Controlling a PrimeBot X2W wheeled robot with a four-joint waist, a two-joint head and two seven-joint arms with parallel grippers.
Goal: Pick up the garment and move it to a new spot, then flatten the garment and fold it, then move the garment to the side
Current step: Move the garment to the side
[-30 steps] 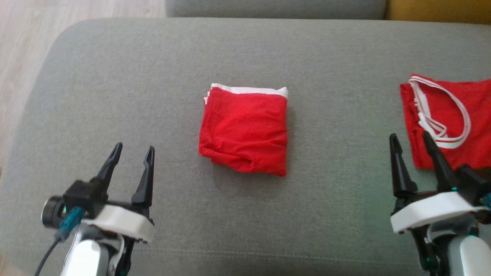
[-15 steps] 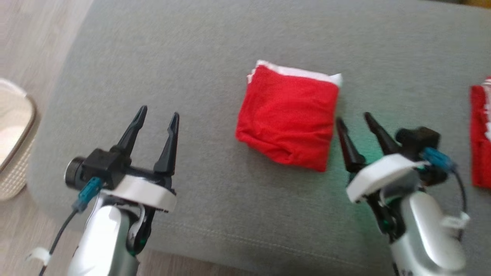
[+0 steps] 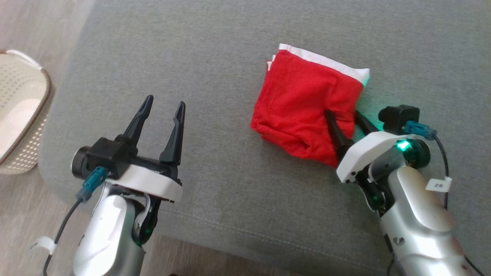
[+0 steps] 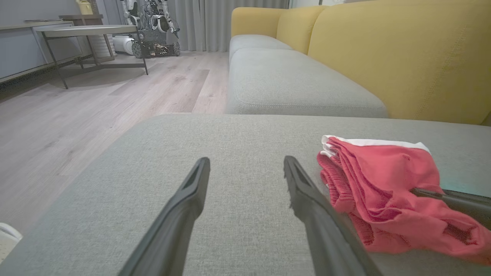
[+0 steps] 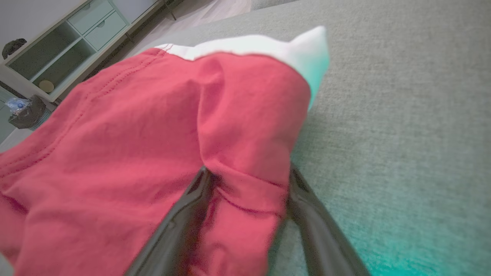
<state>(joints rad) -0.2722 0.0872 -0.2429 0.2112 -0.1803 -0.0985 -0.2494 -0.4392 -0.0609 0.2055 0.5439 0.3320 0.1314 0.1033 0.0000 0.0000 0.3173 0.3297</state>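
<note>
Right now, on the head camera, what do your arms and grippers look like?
Both match: the left gripper and right gripper each have two long, tapering black fingers on a white curved mount, a glossy silver forearm, and a black wrist camera with a teal plug and dark cable. The right arm carries a bright green light and a small white tag.

Before you, a grey upholstered cushion (image 3: 230,199) carries a folded red garment (image 3: 303,103) (white band along its far edge).
</note>
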